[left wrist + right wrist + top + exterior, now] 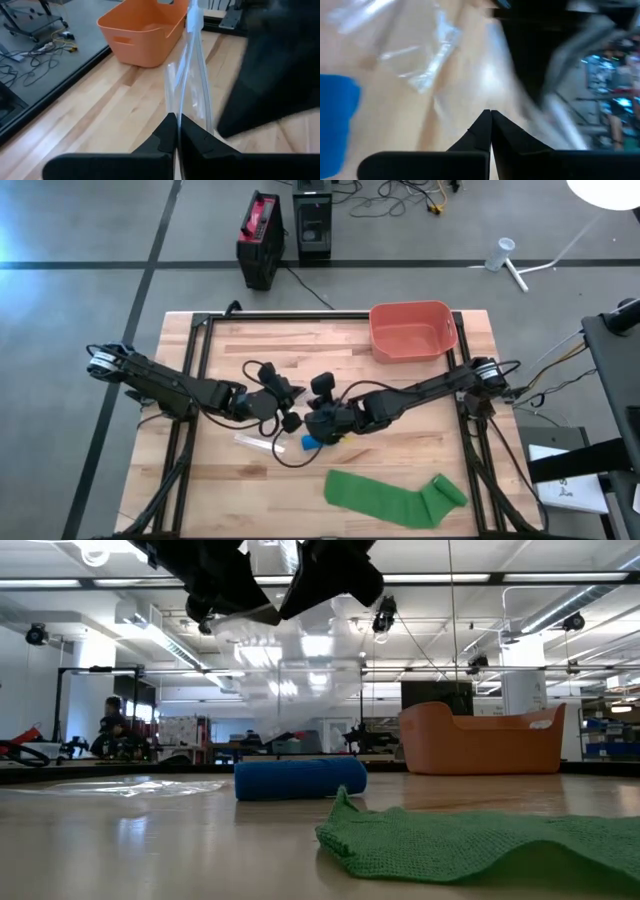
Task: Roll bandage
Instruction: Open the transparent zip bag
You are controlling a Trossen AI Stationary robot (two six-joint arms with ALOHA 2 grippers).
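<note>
The wooden table carries everything, with an orange bin at its far right corner. Along the near edge lies the green bandage, spread flat with only its right end curled into a small roll, so by the look of it the rolling has barely started. A blue roll rests on the wood at the table's middle, just beyond the green cloth in the low view.

Both arms meet above that middle, well apart from the bandage. The left gripper has its fingers pressed together on a sheet of clear plastic wrapping, which rises taut from the pinch. The right gripper is shut too; whether it grips an edge of the same film cannot be told. More clear film lies flat on the table left of the blue roll.

The step in hand appears to be clearing this wrapping before any rolling. To do it well, the left arm should keep its pinch firm and carry the film sideways off the work area, not down onto the green cloth. The right gripper would then need to spread, drop to the curled right end, and pinch it squarely so the roll winds straight along the strip.
</note>
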